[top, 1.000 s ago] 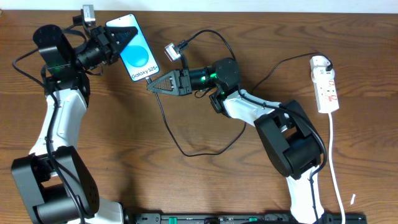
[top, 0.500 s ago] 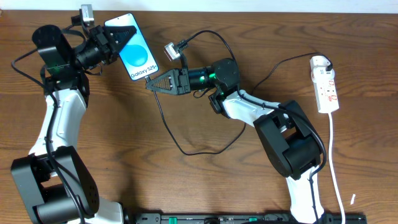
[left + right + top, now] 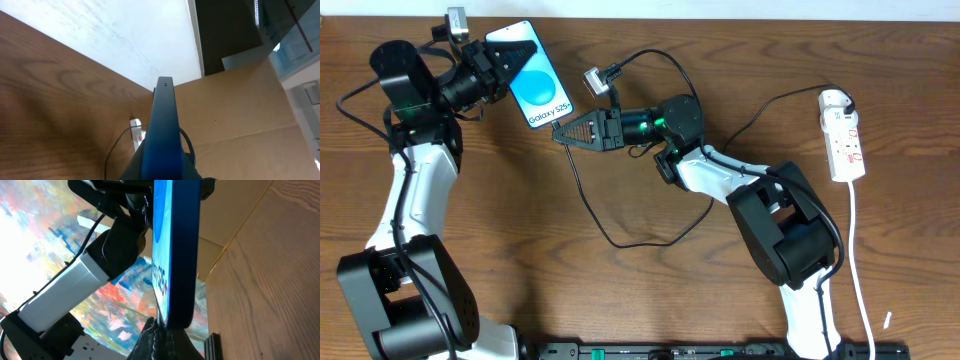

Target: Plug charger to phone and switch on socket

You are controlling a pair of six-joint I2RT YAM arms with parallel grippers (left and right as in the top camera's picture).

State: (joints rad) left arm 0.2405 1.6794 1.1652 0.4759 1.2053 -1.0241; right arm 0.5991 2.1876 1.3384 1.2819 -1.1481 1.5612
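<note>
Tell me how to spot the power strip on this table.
From above, go to the right side of the wooden table. There lies the socket, a narrow white strip. Small red marks and a white cord trailing toward the near edge set it apart from the thin black charger cable.

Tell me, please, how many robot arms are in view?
2: the left arm on the left, left hand gripping the phone; the right arm stretched from lower right to the phone's bottom edge.
</note>
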